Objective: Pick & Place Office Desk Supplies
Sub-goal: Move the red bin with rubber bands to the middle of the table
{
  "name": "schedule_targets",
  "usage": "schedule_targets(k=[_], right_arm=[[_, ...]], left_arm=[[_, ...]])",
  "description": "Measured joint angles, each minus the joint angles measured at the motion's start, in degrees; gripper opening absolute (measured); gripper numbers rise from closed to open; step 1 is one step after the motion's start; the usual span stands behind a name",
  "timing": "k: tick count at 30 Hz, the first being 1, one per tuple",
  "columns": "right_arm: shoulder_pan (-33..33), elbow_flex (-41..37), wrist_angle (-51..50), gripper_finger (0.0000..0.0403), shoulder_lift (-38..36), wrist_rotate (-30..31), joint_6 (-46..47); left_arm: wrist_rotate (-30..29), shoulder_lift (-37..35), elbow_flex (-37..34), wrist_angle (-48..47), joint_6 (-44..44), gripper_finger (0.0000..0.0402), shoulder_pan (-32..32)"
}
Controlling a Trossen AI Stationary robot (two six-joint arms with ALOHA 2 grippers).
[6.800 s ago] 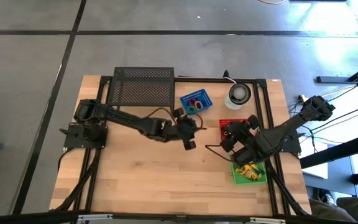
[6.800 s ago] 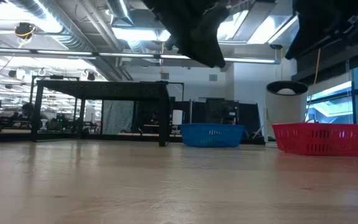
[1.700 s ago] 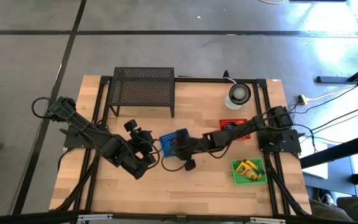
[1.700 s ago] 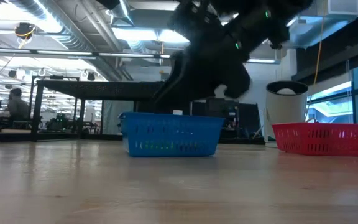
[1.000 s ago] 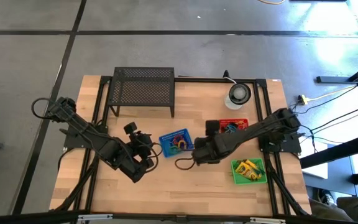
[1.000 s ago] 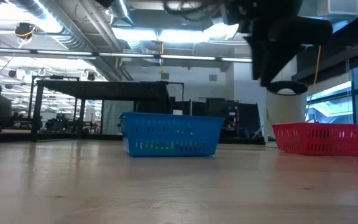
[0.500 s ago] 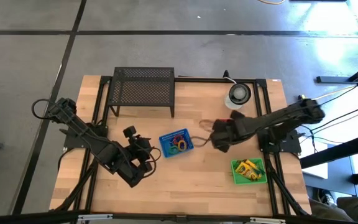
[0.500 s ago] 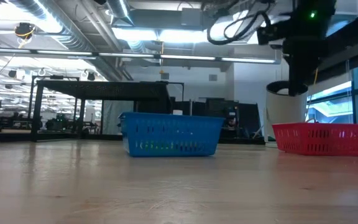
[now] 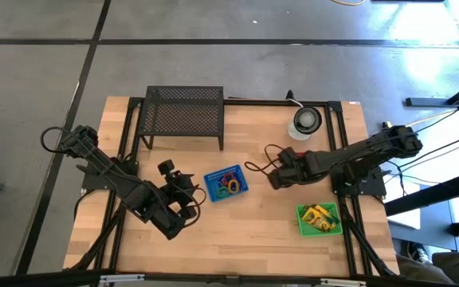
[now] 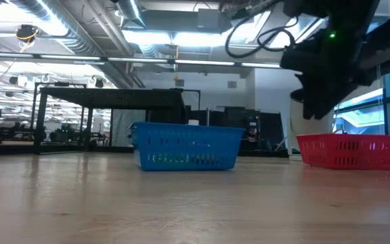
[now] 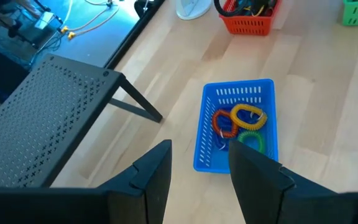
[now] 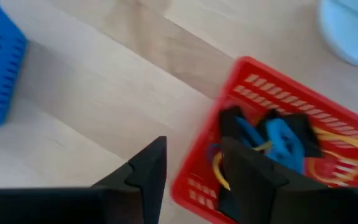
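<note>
The wooden table point(image 9: 237, 239) carries all items. The black wire-mesh rack point(image 9: 183, 115) stands at the far left-centre of the table.

The left arm reaches in from the left edge. The left gripper point(image 9: 188, 201) hovers just left of the blue basket point(image 9: 226, 182) and is apart from it. In the left wrist view its fingers point(image 11: 156, 177) stand spread with a clear gap, and nothing is held between them.

The right arm extends from the right edge toward the table centre. The right gripper point(image 9: 277, 177) is above the near-left corner of the red basket point(image 12: 278, 149). In the right wrist view its fingers point(image 12: 149, 168) are parted, with bare wood and the basket corner visible in the gap; nothing is pinched.

The green tray point(image 9: 320, 219) sits at the near right and holds the yellow-green crayon boxes point(image 9: 319, 215).

The blue basket sits at the table centre. It contains coiled loops point(image 11: 238, 124) in red, orange, yellow and green.

The red basket sits right of centre, near the round white-and-dark disc point(image 9: 305, 121) at the far right. It contains black clips point(image 12: 291, 127), blue pieces point(image 12: 277, 135) and a yellow loop point(image 12: 347, 144).

In the low view the blue basket point(image 10: 185, 146) and red basket point(image 10: 352, 150) both rest flat on the table, well apart.
</note>
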Motion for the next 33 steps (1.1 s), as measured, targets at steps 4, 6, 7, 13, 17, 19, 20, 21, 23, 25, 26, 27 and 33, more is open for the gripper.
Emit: schedule_targets(k=[4, 6, 7, 13, 17, 19, 20, 21, 23, 25, 26, 27, 33], right_arm=[[0.0, -0.9, 3.2, 0.0155, 0.0, 0.3, -0.2], [0.0, -1.0, 3.1, 0.0155, 0.0, 1.8, 0.2], [-0.1, -1.0, 3.1, 0.0155, 0.0, 2.7, 0.5], [-0.5, -1.0, 3.1, 0.0155, 0.3, 6.8, 0.2], [-0.5, -1.0, 3.4, 0.0155, 2.5, 7.7, 1.4], [-0.5, -1.0, 3.3, 0.0155, 4.4, 7.7, 2.5], [-0.5, -1.0, 3.3, 0.0155, 5.3, 7.7, 3.3], [-0.5, -1.0, 3.3, 0.0155, 6.2, 7.7, 3.9], [-0.7, -1.0, 3.3, 0.0155, 8.1, 7.7, 4.7], [-1.1, -1.0, 3.3, 0.0155, 9.7, 7.7, 5.4], [-1.3, -1.0, 3.3, 0.0155, 10.4, 7.7, 5.8], [-1.6, -1.0, 3.2, 0.0155, 11.1, 7.7, 5.8], [-2.7, -1.0, 3.5, 0.0136, 12.9, 7.2, 4.4]], left_arm=[[0.0, 0.0, 0.0, 0.0, 0.0, 0.0153, 0.0], [0.0, 0.0, 0.0, 0.0, 0.0, 0.0153, 0.0], [0.0, 0.0, 0.0, 0.0, 0.0, 0.0153, 0.0], [0.0, 0.0, 0.0, 0.0, -0.2, 0.0153, 0.0], [0.1, 0.0, 0.0, 0.0, -1.5, 0.0153, 0.0], [0.1, 0.0, 0.0, 0.0, -1.5, 0.0153, 0.0], [0.1, 0.0, 0.0, 0.0, -1.5, 0.0153, 0.0], [0.1, 0.0, 0.0, 0.0, -1.6, 0.0153, 0.0], [0.1, 0.0, 0.0, 0.0, -1.6, 0.0153, 0.0], [0.1, 0.0, 0.0, 0.0, -1.6, 0.0153, 0.0], [0.1, 0.0, 0.0, 0.0, -1.6, 0.0153, 0.0], [0.1, 0.0, 0.0, 0.0, -1.6, 0.0153, 0.0], [0.1, 0.0, 0.0, 0.0, -1.6, 0.0153, 0.0]])
